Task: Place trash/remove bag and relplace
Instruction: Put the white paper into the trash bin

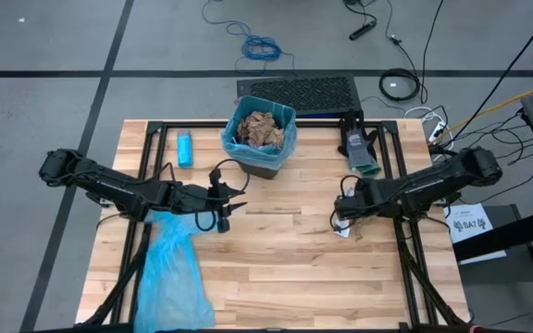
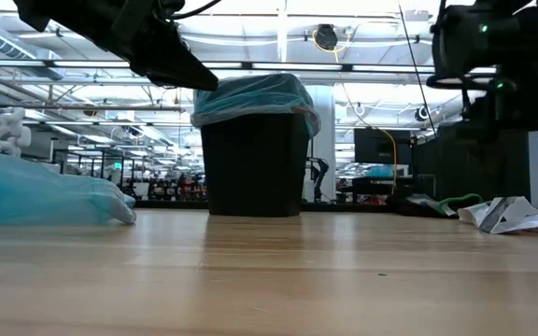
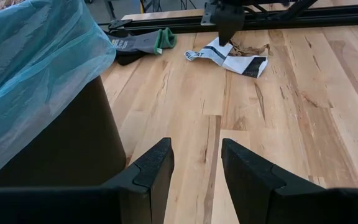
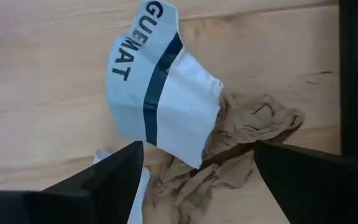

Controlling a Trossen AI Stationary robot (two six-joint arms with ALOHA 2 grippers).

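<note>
**Right gripper poised over scraps**

While the left gripper (image 1: pixel 225 215) hangs with jaws parted and empty beside the black bin lined with a blue bag (image 1: pixel 260 140), the right gripper (image 4: pixel 194 171) hovers, jaws spread wide, over white printed paper (image 4: pixel 157 93) and a crumpled brown wad (image 4: pixel 241 140) on the wooden table (image 1: pixel 276 268). More brown wads (image 1: pixel 259 129) fill the bin.

— What do you see past your right gripper (image 4: pixel 194 171)?
— A white wrapper (image 4: pixel 160 93) with a dark stripe, lying on the wooden table (image 4: pixel 42 74). A crumpled brown paper wad (image 4: pixel 247 134) touches it at its four o'clock.
— And your fingers (image 4: pixel 104 180)?
— Spread wide, straddling both scraps, gripping neither.
</note>
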